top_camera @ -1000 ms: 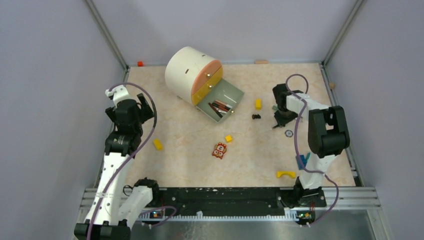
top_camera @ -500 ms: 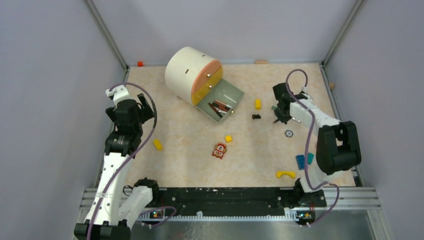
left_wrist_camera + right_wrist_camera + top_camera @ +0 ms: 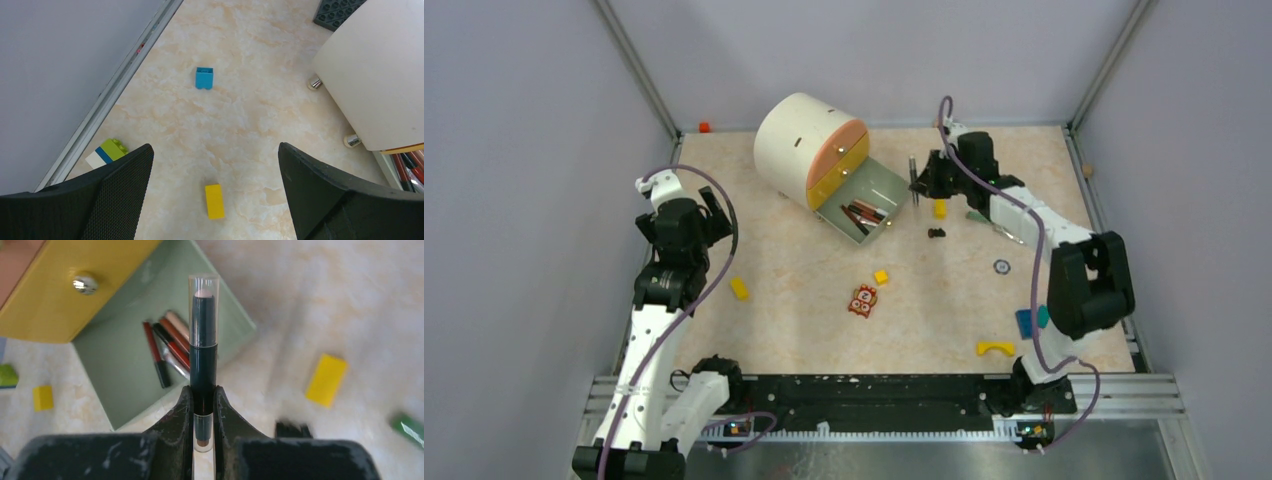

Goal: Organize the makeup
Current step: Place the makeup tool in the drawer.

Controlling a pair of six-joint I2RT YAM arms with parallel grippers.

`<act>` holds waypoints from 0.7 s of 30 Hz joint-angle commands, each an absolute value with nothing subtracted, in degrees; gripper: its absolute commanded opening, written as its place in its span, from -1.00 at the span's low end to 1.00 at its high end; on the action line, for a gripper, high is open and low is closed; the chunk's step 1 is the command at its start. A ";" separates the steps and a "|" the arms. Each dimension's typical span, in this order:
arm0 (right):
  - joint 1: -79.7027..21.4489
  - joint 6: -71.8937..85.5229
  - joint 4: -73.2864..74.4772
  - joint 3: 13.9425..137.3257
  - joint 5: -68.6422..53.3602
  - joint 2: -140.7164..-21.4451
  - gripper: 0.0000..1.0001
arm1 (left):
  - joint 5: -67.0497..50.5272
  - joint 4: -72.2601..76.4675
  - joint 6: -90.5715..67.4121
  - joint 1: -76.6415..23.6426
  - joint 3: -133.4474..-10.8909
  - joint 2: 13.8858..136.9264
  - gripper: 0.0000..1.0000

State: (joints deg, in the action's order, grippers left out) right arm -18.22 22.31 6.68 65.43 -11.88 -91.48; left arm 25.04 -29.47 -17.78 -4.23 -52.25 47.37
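Beside the right edge of the round cabinet's open green drawer [image 3: 125, 385], with the left gripper [image 3: 215, 150] spread wide and empty, the right gripper [image 3: 203, 395] clamps its 2 fingers low on a clear-capped dark makeup stick [image 3: 203, 340], which looks light, stiff and slick enough to pivot.

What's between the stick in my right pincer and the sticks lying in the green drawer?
The right edge of the green drawer: the top view shows the held stick still outside the drawer and the other sticks lying in it.
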 commanded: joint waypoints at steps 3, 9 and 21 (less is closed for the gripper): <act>-21.77 0.77 10.47 84.28 -34.19 -104.60 -1.00 | 24.82 -26.28 -17.00 -4.48 -51.80 46.23 0.98; -23.15 -5.76 14.66 93.00 -32.45 -111.11 -1.00 | 25.09 -26.28 -16.96 -4.48 -51.77 46.15 0.98; -26.13 -13.23 21.22 101.15 -16.83 -118.67 -0.83 | 24.98 -26.19 -16.95 -4.48 -51.78 46.23 0.98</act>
